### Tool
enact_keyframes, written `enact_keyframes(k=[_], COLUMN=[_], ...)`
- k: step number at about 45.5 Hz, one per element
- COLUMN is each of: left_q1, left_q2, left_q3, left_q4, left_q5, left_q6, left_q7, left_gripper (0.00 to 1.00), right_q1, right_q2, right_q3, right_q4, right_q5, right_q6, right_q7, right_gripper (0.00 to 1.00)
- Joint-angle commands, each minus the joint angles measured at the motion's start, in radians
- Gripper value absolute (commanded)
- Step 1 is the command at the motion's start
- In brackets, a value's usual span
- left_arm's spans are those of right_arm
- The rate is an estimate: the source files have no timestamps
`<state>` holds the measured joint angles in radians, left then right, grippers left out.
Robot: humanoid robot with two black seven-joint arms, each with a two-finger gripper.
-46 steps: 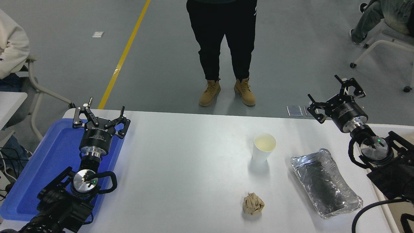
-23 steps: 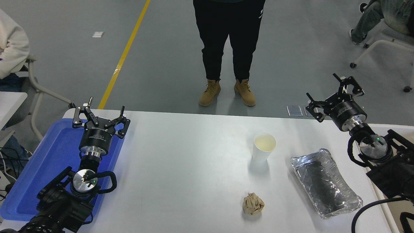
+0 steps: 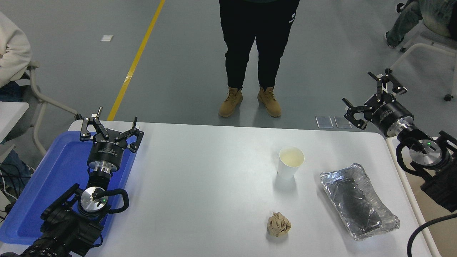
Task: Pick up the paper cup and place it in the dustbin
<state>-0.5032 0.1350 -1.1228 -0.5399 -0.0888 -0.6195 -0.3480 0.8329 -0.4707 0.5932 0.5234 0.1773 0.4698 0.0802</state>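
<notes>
You are looking at a robotics lab or industrial test hall: grey sealed floor (image 3: 185, 46) with a yellow lane line (image 3: 137, 59), wheeled office chairs (image 3: 425, 46), a white table (image 3: 200, 185), a standing person in work boots (image 3: 250, 101).

We see a white table (image 3: 200, 171) with a blue tray (image 3: 46, 182) at its left edge. A crumpled brown paper ball (image 3: 279, 224) lies near the front, and a crinkled foil tray (image 3: 358, 200) sits to its right, angled across the table's right end. Beyond the far edge a person in black trousers and tan boots (image 3: 248, 101) stands on the grey floor (image 3: 178, 64), which carries a yellow line (image 3: 137, 59). Seated people show at the upper corners.
</notes>
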Motion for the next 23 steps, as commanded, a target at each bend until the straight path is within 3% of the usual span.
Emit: enact_keyframes(k=[1, 13, 23], left_q1=[0.000, 0.000, 0.000], left_q2=[0.000, 0.000, 0.000], left_q3=[0.002, 0.002, 0.002], left_q4=[0.000, 0.000, 0.000], left_q5=[0.001, 0.003, 0.003], left_q6=[-0.002, -0.002, -0.002], left_q7=[0.001, 0.001, 0.001], left_gripper=[1.00, 1.00, 1.00], right_q1=[0.135, 0.397, 0.534], right_q2=[-0.063, -0.137, -0.174], right_q3=[-0.246, -0.719, -0.955], right_q4=[0.018, 0.059, 0.151], right_q5=[-0.012, -0.007, -0.019], right_q6=[-0.027, -0.026, -0.023], right_q7=[0.000, 0.000, 0.001], right_gripper=[1.00, 1.00, 1.00])
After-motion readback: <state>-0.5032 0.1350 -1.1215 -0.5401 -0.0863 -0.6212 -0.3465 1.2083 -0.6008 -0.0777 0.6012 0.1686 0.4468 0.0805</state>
